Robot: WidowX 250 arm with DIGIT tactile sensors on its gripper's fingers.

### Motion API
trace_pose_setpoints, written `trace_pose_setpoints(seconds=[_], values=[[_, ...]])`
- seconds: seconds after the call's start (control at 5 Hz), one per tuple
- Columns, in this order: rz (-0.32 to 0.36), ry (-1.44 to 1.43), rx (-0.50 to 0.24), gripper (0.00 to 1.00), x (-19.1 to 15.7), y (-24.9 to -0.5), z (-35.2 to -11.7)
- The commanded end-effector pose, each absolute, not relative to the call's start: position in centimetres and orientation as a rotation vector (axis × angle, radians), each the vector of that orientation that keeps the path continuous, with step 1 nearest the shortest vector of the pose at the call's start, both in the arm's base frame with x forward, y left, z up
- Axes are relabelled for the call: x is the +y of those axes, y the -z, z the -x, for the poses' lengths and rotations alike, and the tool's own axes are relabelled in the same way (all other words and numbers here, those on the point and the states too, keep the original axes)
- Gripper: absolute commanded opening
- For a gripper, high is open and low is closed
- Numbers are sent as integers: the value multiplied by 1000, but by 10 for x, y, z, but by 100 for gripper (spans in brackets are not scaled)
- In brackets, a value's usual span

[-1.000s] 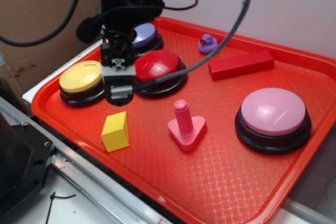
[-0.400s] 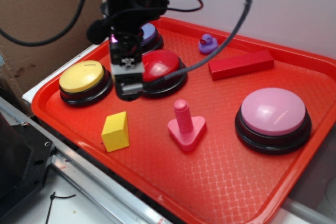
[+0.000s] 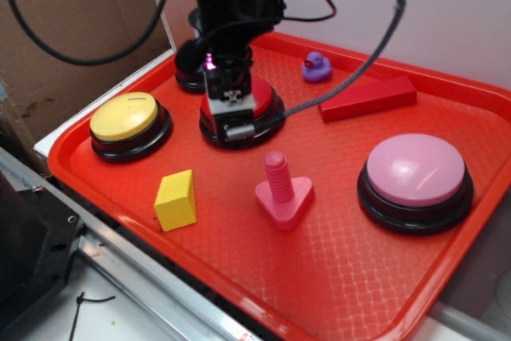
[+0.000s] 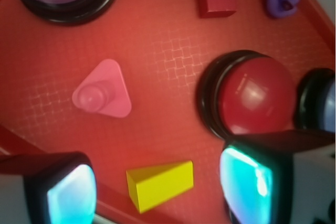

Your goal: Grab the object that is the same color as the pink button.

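i read this as the approach step: nothing is grasped yet, and my next move should carry the hand toward the pink toy at about five o'clock of where it hangs in the exterior view, centre it over the peg, then lower. going largest to smallest, the red plastic tray with its woven-textured floor and raised rim holds everything. the large round dome button with a glossy light pink top on a black base sits at the tray's three o'clock side. the black robot gripper hovers in front of the glossy red dome button, its two pads spread wide in the wrist view with nothing between them. the matte yellow dome button is at nine o'clock. the long red rectangular block lies near one o'clock. the small pink plastic toy, a ridged upright peg on a flat rounded-triangle base, stands free near the tray's middle, well apart from the pink button. the smooth yellow block lies at its nine o'clock. the tiny purple duck sits at twelve.
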State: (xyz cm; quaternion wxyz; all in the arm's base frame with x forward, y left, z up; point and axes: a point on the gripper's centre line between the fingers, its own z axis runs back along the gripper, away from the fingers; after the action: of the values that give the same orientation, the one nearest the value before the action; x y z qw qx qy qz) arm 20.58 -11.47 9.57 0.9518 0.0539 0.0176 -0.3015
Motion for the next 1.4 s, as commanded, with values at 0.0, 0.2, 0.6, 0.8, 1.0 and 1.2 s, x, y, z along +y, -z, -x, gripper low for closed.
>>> trace_pose_setpoints(seconds=[0.0,0.2,0.6,0.8,1.0,1.2], values=[[-11,679,63,100,-139,-63,-208],[6,704,77,100,-151,-57,-209],[0,693,94,100,-153,-53,-210],[-30,666,111,0,-147,-48,-211],[-37,660,121,0,-146,-47,-210],[-56,655,117,0,-148,-51,-208]])
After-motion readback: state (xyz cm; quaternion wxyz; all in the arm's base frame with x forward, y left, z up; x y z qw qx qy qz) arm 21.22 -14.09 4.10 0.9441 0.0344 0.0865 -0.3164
